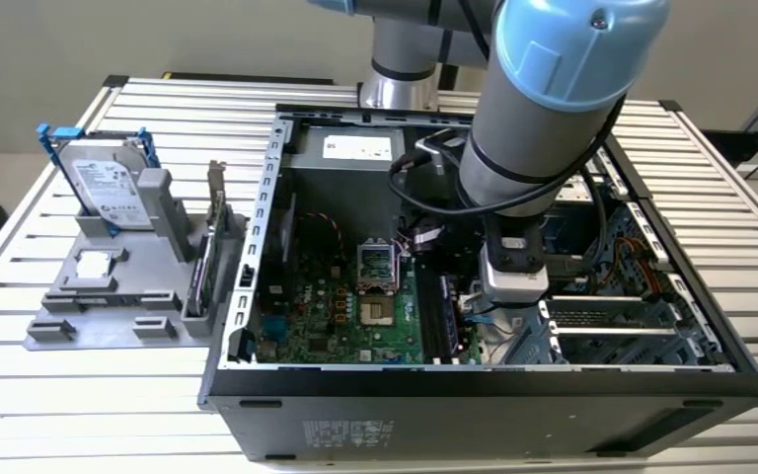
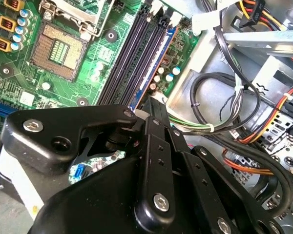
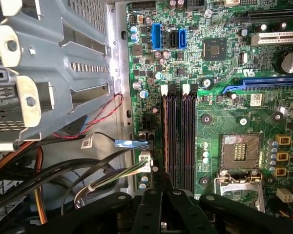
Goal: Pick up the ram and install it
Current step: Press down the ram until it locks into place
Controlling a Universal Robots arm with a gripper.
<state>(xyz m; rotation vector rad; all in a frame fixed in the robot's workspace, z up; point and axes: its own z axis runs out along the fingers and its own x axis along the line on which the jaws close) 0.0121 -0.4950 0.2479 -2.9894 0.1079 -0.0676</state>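
Gripper (image 2: 147, 108) is hovering right over the mobo's memory slots (image 3: 178, 141) inside the case (image 1: 485, 395), fingers pinching shut on the ram (image 2: 151, 78), which is standing edge-on for seating imo.

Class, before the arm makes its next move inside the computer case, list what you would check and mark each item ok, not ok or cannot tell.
1. Gripper lined up over the memory slots: ok.
2. Ram held in the gripper: cannot tell.
3. White slot latches open: cannot tell.
4. Cables lying beside the slots, not across them: ok.
5. Processor socket apart from the gripper: ok.
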